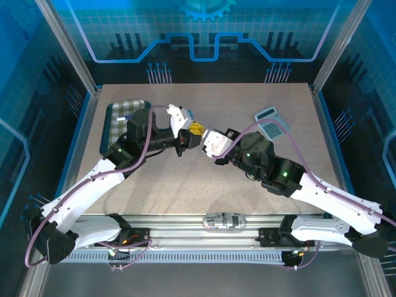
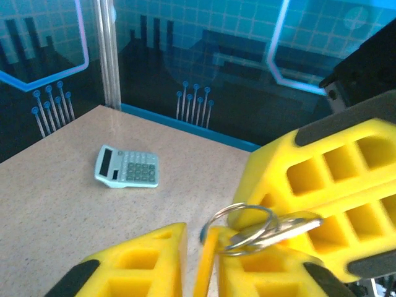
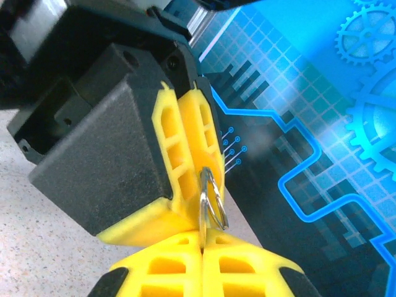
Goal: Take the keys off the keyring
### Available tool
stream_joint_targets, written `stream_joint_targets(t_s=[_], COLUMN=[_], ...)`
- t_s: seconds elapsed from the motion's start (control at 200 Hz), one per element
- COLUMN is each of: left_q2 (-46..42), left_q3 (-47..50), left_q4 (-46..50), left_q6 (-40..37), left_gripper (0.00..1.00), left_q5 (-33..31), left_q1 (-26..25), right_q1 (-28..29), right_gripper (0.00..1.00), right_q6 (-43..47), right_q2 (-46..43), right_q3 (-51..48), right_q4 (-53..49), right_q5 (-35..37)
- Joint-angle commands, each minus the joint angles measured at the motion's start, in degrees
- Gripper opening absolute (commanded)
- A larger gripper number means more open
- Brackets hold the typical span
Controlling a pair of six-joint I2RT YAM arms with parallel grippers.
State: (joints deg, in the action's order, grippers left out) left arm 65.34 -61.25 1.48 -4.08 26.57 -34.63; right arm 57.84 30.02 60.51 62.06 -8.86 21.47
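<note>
Both grippers meet above the middle of the table. The keyring (image 2: 246, 224) is a silver split ring, hanging in the air between them. A grey metal key (image 2: 296, 228) is threaded on it and runs into the yellow fingers (image 2: 328, 179) of my right gripper (image 1: 201, 136). In the right wrist view, my right gripper (image 3: 202, 238) is shut on the key's edge, with the keyring (image 3: 213, 201) just above it. My left gripper (image 2: 201, 247) stands slightly open. A thin yellow tab (image 2: 210, 263) leans on its right finger, and a gap shows on the tab's other side. The left gripper (image 1: 190, 131) faces the right one.
A pale calculator (image 2: 127, 167) lies on the table beyond the grippers, at the back right in the top view (image 1: 272, 120). A green checked tray (image 1: 112, 112) sits at the back left. Blue walls and metal posts ring the table.
</note>
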Motion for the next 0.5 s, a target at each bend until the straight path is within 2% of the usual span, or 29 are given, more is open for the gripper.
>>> stream_joint_targets(t_s=[0.0, 0.235, 0.37, 0.495], left_q2=[-1.6, -4.2, -6.1, -7.9], left_q3=[1.8, 3.2, 3.9, 4.3], left_q4=[-5.9, -5.4, -3.4, -2.2], left_q6=[1.2, 2.5, 1.8, 1.5], left_gripper=[0.28, 0.53, 0.56, 0.65], left_q5=[6.3, 4.8, 4.0, 2.9], left_q1=[-2.7, -0.4, 0.7, 1.7], right_q1=[0.0, -1.8, -3.1, -4.1], right_gripper=[0.0, 0.0, 0.0, 0.0], right_q6=[-2.5, -2.4, -2.9, -3.4], right_q2=[1.2, 0.1, -0.6, -1.1], right_q3=[-1.5, -1.1, -0.8, -0.5], right_q4=[5.8, 5.0, 4.5, 3.9], right_q5=[-10.1, -11.8, -12.8, -13.9])
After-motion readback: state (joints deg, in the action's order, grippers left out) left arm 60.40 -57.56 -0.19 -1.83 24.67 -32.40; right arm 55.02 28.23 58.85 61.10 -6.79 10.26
